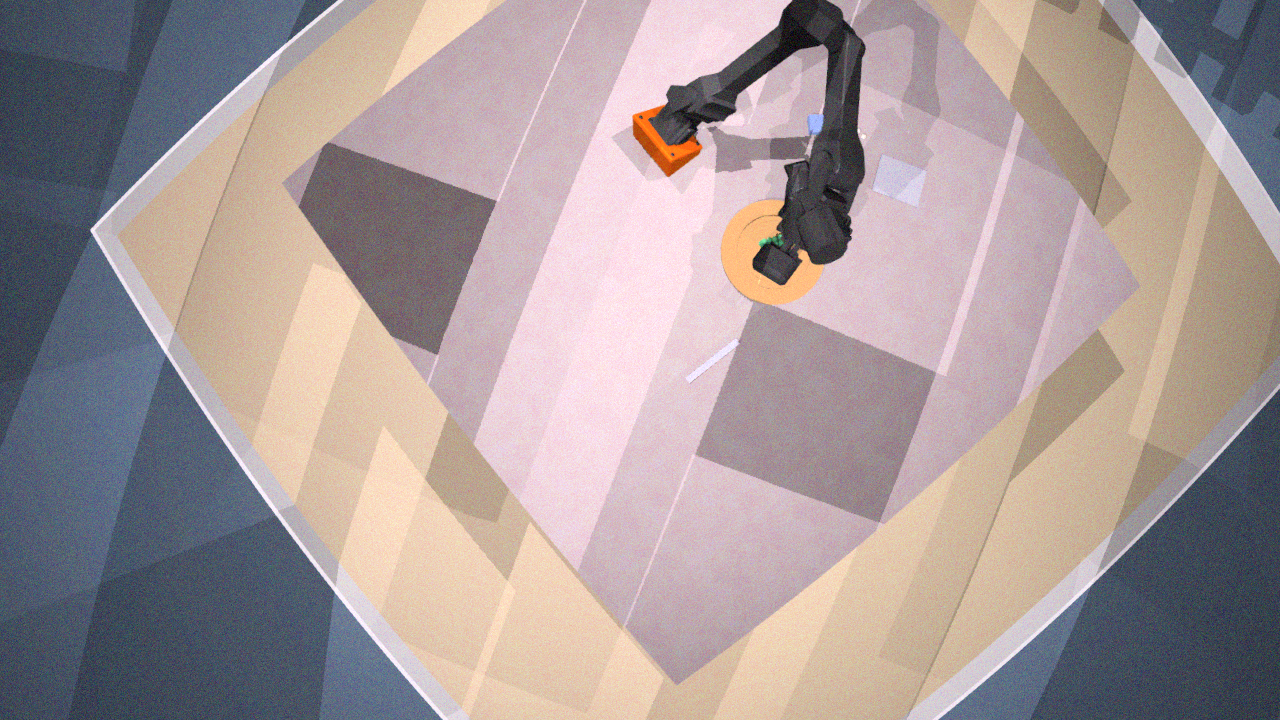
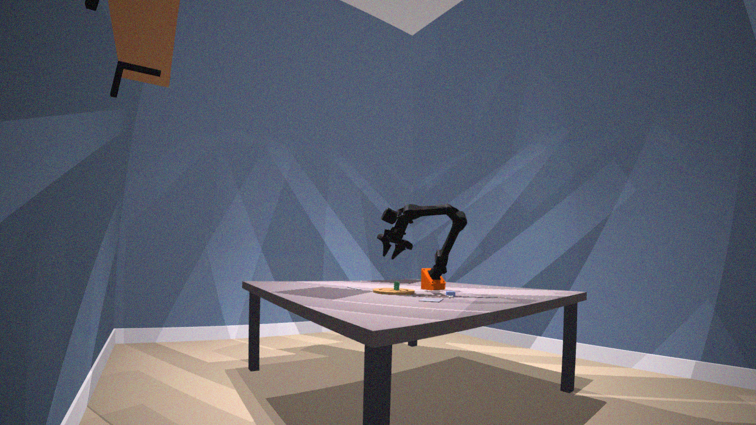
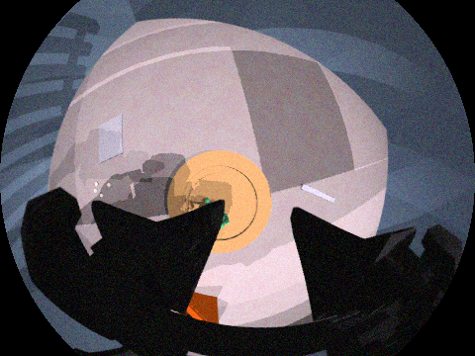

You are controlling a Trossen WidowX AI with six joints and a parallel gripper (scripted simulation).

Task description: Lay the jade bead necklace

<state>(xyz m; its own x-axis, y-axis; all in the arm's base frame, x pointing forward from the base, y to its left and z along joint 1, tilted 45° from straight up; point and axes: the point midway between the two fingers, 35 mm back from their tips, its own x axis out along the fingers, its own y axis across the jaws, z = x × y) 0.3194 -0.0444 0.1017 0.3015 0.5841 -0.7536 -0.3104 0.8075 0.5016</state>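
Note:
The round tan bead board (image 1: 738, 259) (image 2: 380, 291) (image 3: 262, 188) lies flat on the table, its circular groove seen as a thin dark line. The jade bead necklace (image 1: 767, 241) (image 2: 396, 285) (image 3: 225, 221) is a bunched upright stack of green beads inside the groove's ring, partly hidden by the arm in the top view and by a finger in the wrist view. My gripper (image 2: 388, 257) (image 3: 259, 210) is open and empty, fingers pointing down, well above the board and necklace.
A white strip (image 1: 712, 361) (image 3: 318, 193) lies near the board. A pale square sheet (image 1: 899, 180) (image 2: 431, 300) (image 3: 111, 140) lies on its other side. A small blue block (image 1: 814, 124) (image 2: 450, 293) and several tiny white beads lie near the arm. The orange base (image 1: 665, 147) (image 2: 433, 281) stands behind.

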